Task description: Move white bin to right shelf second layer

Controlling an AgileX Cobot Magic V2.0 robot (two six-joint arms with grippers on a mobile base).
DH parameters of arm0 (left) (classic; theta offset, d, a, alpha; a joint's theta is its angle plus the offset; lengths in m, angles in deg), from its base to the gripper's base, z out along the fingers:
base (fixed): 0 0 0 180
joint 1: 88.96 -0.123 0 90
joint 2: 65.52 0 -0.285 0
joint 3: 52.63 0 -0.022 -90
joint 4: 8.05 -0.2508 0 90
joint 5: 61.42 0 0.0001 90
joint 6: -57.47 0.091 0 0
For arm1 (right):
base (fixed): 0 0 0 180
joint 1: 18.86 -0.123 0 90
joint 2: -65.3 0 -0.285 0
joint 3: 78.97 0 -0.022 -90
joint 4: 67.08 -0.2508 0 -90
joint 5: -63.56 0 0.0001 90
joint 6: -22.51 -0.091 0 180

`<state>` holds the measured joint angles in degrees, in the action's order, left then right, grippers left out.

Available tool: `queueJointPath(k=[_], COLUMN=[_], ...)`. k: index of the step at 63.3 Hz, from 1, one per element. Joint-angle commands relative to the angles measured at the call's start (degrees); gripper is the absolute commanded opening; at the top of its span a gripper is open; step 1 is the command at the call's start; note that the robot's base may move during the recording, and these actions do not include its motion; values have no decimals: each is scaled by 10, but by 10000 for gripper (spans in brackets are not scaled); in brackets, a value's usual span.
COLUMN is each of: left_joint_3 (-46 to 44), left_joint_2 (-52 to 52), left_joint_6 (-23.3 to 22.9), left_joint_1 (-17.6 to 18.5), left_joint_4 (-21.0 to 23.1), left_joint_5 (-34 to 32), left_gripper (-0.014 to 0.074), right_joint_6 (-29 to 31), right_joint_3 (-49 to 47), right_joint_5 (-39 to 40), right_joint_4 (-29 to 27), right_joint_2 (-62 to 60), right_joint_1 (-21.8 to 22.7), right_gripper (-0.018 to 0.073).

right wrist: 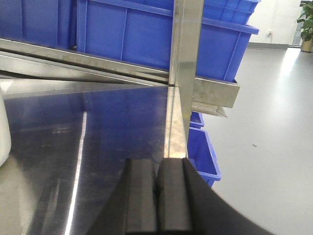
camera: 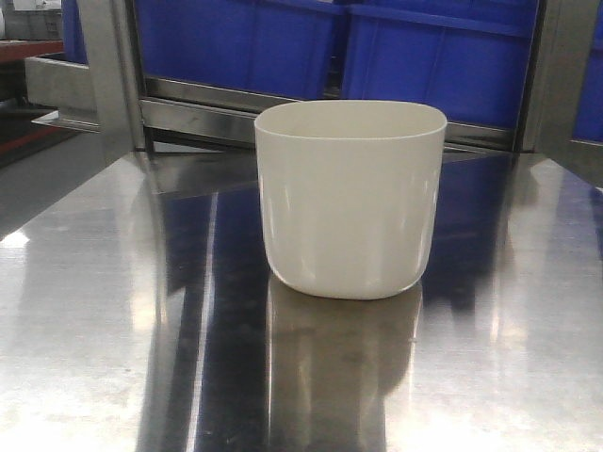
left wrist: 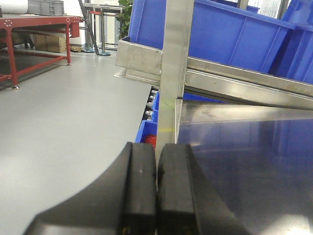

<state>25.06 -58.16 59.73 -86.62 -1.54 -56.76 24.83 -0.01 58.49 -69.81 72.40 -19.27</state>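
Note:
The white bin (camera: 349,198) stands upright in the middle of the shiny steel tabletop (camera: 113,311), and the part of its inside that shows is bare. A sliver of its wall shows at the left edge of the right wrist view (right wrist: 3,129). My left gripper (left wrist: 156,149) is shut with nothing between its pads, low over the table's left edge by a steel upright (left wrist: 173,73). My right gripper (right wrist: 156,164) is also shut on nothing, at the table's right edge near another upright (right wrist: 186,58). Neither gripper touches the bin. I cannot pick out the right shelf second layer in these views.
Large blue crates (camera: 433,56) sit on a tilted steel rack level (camera: 217,118) right behind the bin. More blue crates (right wrist: 201,152) stand lower, beside the table's right edge. Grey floor lies to both sides, with a red-framed bench (left wrist: 34,22) far off to the left.

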Motion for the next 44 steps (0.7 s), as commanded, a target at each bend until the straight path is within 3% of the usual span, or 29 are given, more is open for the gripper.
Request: queueJointPath(k=[1,23,44], left_joint_3=[16,16,16], left_joint_2=[-11,-11,-11], left_joint_6=[-3,-3,-3], left_joint_1=[-1,-1,-1], left_joint_4=[1,1,1], left_joint_5=[-47,-47,-47], left_gripper=[85,85,85], right_joint_6=[5,5,5], right_joint_3=[0,-4,-111], right_joint_5=[46,54,-24], right_joint_4=[4,4,5], right_joint_2=[-10,-9,59], right_joint_1=[1,1,1], right_gripper=[66,66,66])
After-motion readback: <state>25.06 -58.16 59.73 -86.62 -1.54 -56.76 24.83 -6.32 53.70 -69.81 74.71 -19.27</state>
